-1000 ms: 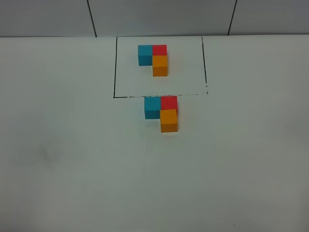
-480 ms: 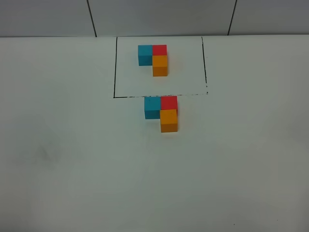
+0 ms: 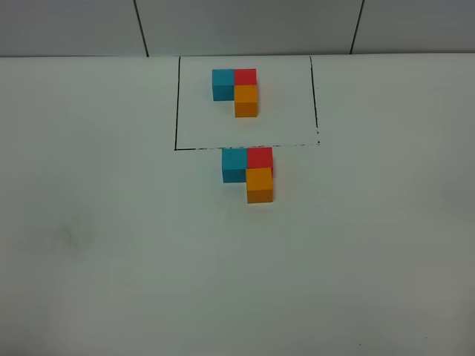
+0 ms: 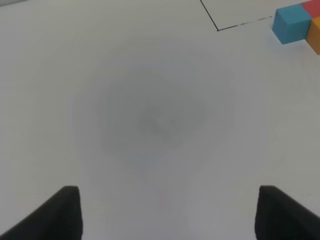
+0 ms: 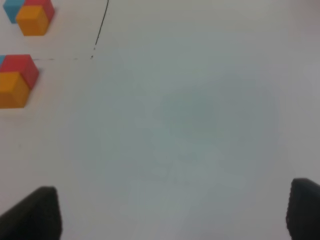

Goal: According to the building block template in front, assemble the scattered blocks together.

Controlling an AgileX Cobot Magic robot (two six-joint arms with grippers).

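Fingers of left gripper [image 4: 165,212] and right gripper [image 5: 172,210] spread, empty, well clear. Scattered blocks [image 3: 248,174] joined in L just outside frame, on its near side, matching building block template [image 3: 236,90]. Keep clear; avoid nudging.

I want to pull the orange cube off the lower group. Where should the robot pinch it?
Pinch the orange cube across its left and right faces, coming straight down from above. Those two sides look bare, while its far face seems to meet the red cube, and the teal-blue cube sits diagonally off its far-left corner.
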